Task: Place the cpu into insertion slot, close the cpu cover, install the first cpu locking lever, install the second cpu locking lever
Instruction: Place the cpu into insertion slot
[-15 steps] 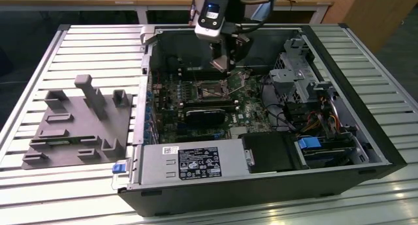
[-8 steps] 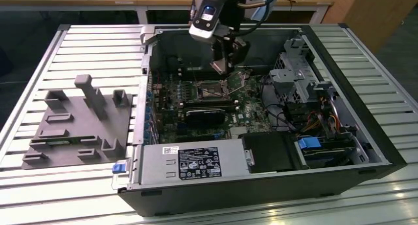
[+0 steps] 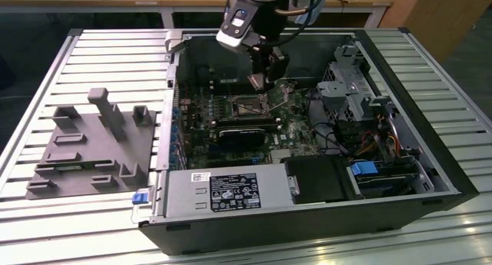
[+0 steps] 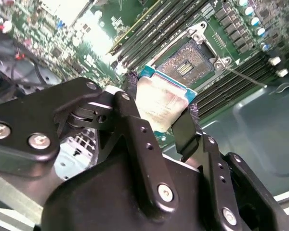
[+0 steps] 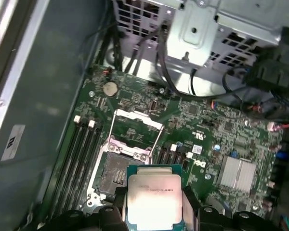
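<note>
**CPU in gripper above open socket**

Exterior view: the arm reaches down into the open computer case (image 3: pixel 430 178), which lies on a slatted metal table (image 3: pixel 61 219). The gripper (image 3: pixel 259 80) hangs over the motherboard, just above the insertion slot (image 3: pixel 248 106). A grey moulded fixture (image 3: pixel 96 144) sits on the table, outside the case on the exterior view's left. The power supply (image 3: pixel 230 190) fills the near edge of the case.

Both wrist views: the gripper (image 4: pixel 160 96) (image 5: pixel 154 207) is clamped on the cpu (image 4: pixel 159 106) (image 5: pixel 154 199), one black finger (image 4: pixel 130 86) pressing on each of two opposite edges. The chip's pale metal top faces the first wrist camera, and its blue-green border shows around the lid.

The cpu is not seated. It is held clear of the board, near one side of the insertion slot (image 4: pixel 188 65) (image 5: pixel 116 171), whose contact field is bare.

First wrist view: the cpu cover (image 5: pixel 138 119) stands swung open past the far side of the slot, and board shows through its cut-out. Memory slots (image 5: pixel 82 154) run alongside the socket. A small finned heatsink (image 5: pixel 238 173) sits well apart on the board.

Second wrist view: a thin metal rod (image 4: pixel 245 77) lies beside the slot, away from the cpu.
</note>
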`<state>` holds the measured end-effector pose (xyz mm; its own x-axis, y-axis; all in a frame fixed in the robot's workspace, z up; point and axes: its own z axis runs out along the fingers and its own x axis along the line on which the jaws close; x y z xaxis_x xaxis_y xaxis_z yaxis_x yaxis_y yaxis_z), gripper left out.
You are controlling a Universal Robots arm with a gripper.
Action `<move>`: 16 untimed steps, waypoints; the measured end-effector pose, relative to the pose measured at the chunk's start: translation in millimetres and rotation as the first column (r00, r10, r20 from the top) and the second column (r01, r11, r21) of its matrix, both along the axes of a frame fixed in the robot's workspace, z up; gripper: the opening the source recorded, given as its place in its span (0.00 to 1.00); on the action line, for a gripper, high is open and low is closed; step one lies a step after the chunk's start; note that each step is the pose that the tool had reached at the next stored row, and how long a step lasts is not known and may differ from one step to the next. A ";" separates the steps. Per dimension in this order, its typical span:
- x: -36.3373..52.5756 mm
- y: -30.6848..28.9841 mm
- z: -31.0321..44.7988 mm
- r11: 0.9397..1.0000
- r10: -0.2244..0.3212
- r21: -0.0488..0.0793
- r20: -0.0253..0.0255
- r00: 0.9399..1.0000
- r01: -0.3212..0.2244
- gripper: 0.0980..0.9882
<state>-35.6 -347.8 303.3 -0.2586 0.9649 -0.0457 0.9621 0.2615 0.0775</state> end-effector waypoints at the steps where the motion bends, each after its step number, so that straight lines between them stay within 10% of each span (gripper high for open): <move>1: 0.0 0.0 -0.8 1.000 -0.018 0.000 0.000 1.000 0.018 0.50; 16: -1.8 0.1 -12.7 0.970 -0.242 0.000 0.000 0.970 0.242 0.50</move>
<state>-37.4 -347.7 290.6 -0.0171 0.9988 -0.0456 0.9968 0.0207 0.0776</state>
